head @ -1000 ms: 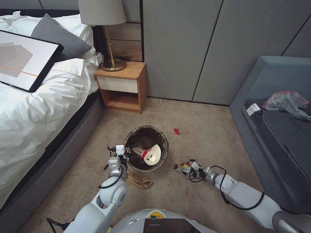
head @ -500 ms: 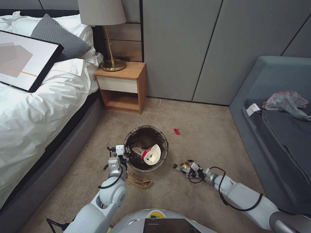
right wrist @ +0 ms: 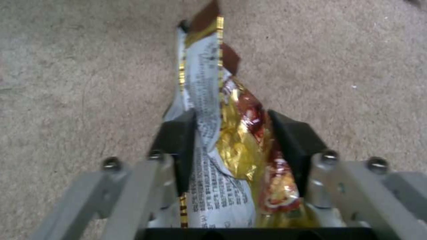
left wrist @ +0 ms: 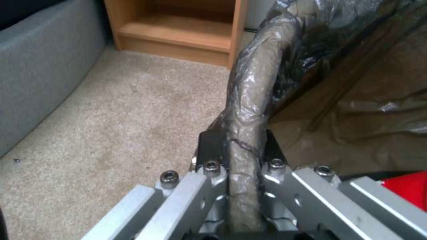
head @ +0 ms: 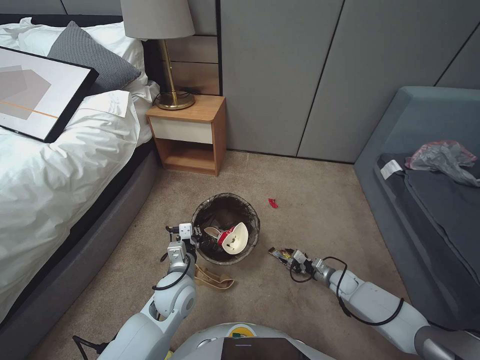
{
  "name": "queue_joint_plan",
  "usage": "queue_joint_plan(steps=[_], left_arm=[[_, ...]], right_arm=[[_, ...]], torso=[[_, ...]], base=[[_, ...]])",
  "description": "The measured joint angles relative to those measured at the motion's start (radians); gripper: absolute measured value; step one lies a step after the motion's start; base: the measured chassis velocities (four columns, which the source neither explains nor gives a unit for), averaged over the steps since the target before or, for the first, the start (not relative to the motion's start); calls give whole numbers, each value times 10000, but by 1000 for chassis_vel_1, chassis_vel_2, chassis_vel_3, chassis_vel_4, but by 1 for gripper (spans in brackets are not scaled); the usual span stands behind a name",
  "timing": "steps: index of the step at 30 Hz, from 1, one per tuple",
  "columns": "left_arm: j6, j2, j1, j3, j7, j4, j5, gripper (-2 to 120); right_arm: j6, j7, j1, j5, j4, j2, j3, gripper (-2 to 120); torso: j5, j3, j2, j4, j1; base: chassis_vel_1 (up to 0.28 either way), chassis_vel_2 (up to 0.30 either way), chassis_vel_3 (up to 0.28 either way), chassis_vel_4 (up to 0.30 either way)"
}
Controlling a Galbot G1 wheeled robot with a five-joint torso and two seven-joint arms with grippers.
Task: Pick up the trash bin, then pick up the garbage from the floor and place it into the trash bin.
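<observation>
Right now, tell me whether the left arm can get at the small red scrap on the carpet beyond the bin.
Probably not. The left hand is shut on the trash bin rim, and the bin stands between it and the red scrap.

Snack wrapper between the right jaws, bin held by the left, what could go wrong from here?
1. The snack wrapper is thin crumpled foil that the right gripper is still closing on; it could slip out on the way over.
2. The left gripper clamps only the bag-wrapped rim of the trash bin, so the bin might tilt or slide.
3. A paper cup sits high inside, so the wrapper could bounce off it.
</observation>
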Motion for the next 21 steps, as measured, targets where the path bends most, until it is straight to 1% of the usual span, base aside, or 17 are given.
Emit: queue_joint_plan(steps=[2, 3, 4, 5, 6, 7, 10, 21], left_arm=[[0, 14, -7, 4, 0, 5, -6, 2], [0, 14, -7, 4, 0, 5, -6, 2], [0, 21, -11, 8, 0, 7, -8, 2], [0, 26, -22, 18, -3, 9, -12, 2], [0, 26, -29, 28, -4, 12, -14, 2], [0, 26, -29, 28, -4, 12, -14, 2], [0, 26, -48, 57, -12, 15, -21, 2], [1, 60, -20, 69, -27, -6, -23, 2]], right_arm=[[20, 4, 10, -4, -10, 19, 0, 28], [20, 4, 10, -4, -10, 19, 0, 28], [29, 23, 18, -4, -8, 24, 0, 24], [33, 61, 22, -5, 20, 27, 5, 17], [35, 78, 22, -5, 42, 27, 15, 14], [35, 78, 22, -5, 42, 27, 15, 14], [48, 139, 13, 10, 145, 27, 54, 0], [59, 373, -126, 72, 518, -90, 282, 0]], torso=[[-2, 0, 0, 0, 0], [-2, 0, 0, 0, 0], [-2, 0, 0, 0, 0], [-2, 0, -1, 0, 0], [-2, 0, -1, -1, 0], [-2, 0, -1, -1, 0], [-4, 0, -1, -2, 0], [-3, 0, -1, -1, 0]], base=[[0, 0, 0, 0], [0, 0, 0, 0], [0, 0, 0, 0], [0, 0, 0, 0], [0, 0, 0, 0], [0, 0, 0, 0], [0, 0, 0, 0], [0, 0, 0, 0]])
